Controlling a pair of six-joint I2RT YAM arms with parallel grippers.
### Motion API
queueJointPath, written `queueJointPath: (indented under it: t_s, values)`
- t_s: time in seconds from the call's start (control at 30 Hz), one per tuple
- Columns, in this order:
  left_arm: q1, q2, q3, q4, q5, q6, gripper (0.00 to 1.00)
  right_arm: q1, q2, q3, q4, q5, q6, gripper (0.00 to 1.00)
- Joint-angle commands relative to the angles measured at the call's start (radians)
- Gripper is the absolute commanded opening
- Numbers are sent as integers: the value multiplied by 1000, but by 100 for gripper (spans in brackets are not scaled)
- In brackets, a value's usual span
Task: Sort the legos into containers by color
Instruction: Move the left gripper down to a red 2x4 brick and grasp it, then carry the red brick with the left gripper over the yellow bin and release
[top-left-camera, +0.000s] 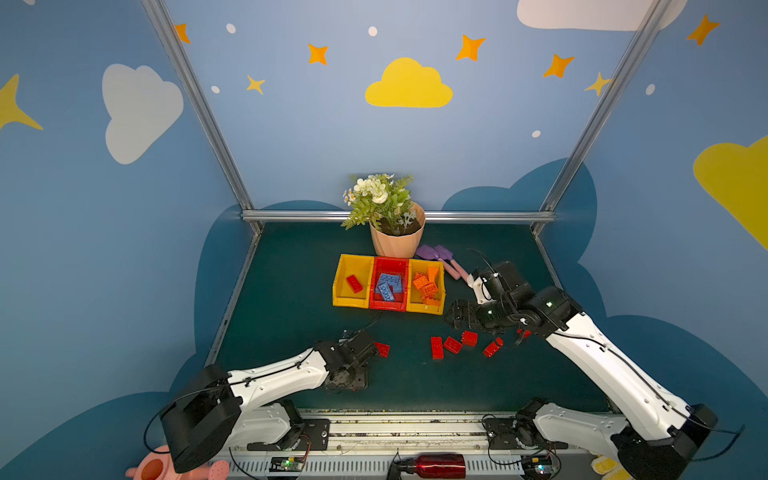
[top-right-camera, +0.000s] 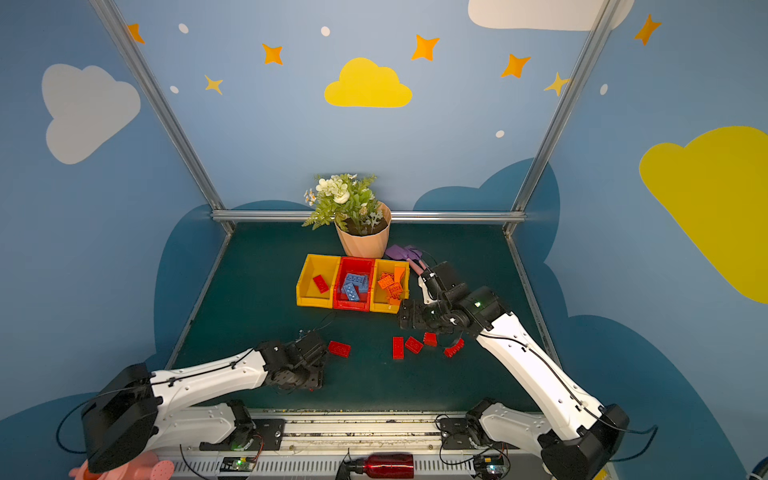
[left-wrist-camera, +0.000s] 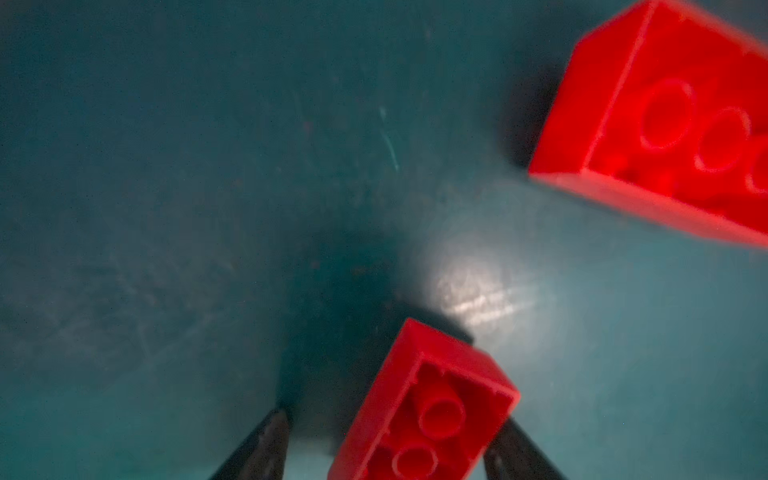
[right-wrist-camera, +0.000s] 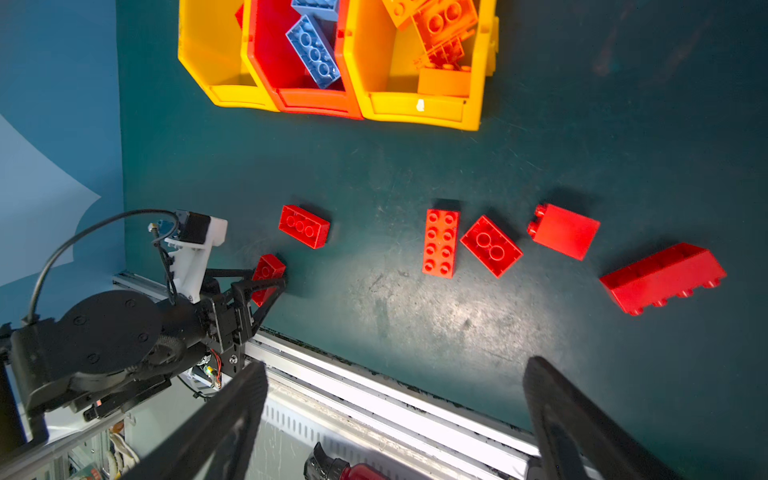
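My left gripper (left-wrist-camera: 395, 419) points down at the table's front left, open around a small red lego (left-wrist-camera: 428, 415). One finger touches it and the other stands apart. A longer red lego (top-left-camera: 381, 349) lies just beyond. Several more red legos (top-left-camera: 452, 345) lie loose at the front right. My right gripper (top-left-camera: 457, 316) hovers open and empty above them, in front of the containers. The left yellow container (top-left-camera: 351, 302) holds one red lego (top-left-camera: 354, 283). Blue legos (top-left-camera: 388, 284) fill the red container (top-left-camera: 387, 306), and orange legos (top-left-camera: 426, 286) the right yellow container (top-left-camera: 422, 308).
A peach flower pot (top-left-camera: 397, 241) with a plant stands behind the containers, and purple-and-pink toy shovels (top-left-camera: 432, 252) lie to its right. The metal front rail (top-left-camera: 395, 428) edges the table, with a red bottle (top-left-camera: 436, 465) below it. Blue walls close off the left, right and back.
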Motion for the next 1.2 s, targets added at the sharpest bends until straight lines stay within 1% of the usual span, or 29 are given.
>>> queueJointPath:
  t_s: [0.0, 0.03, 0.07, 0.1, 0.13, 0.23, 0.4, 0.5, 0.57, 0.67, 0.83, 1.0, 1.07, 1.1, 1.17]
  values:
    - [-2, 65, 24, -29, -18, 6, 48, 4, -29, -15, -31, 33, 28, 94]
    - [0, 82, 41, -57, -41, 4, 38, 4, -34, -15, -35, 40, 30, 94]
    - [4, 98, 58, -87, -60, 7, 30, 4, -38, -14, -38, 46, 33, 94]
    - [10, 107, 77, -108, -71, 18, 26, 4, -41, -14, -41, 51, 37, 94]
    - [23, 114, 98, -131, -80, 32, 24, 4, -44, -11, -43, 55, 38, 94]
    - [80, 119, 167, -176, -87, 90, 23, 3, -48, -3, -47, 64, 39, 94]
    - [219, 128, 326, -216, -96, 195, 24, 2, -37, 17, -45, 61, 39, 94]
    - [307, 179, 451, -205, -96, 252, 24, 2, -30, 25, -33, 52, 42, 94]
    - [364, 241, 551, -193, -89, 281, 24, 4, -23, 29, -19, 39, 46, 94]
    - [426, 348, 700, -187, -72, 308, 24, 4, -2, 36, 10, 8, 42, 94]
    - [491, 533, 909, -194, -48, 363, 25, 11, 60, 72, 62, -51, 11, 94]
    - [551, 699, 1095, -231, -41, 399, 26, 15, 134, 149, 18, -17, -41, 94]
    - [569, 756, 1172, -242, -34, 406, 29, 12, 154, 171, 6, 2, -56, 94]
    - [576, 781, 1206, -249, -27, 408, 33, 9, 163, 181, 2, 3, -63, 94]
    - [586, 831, 1282, -272, -12, 410, 47, 2, 187, 202, -9, 4, -77, 94]
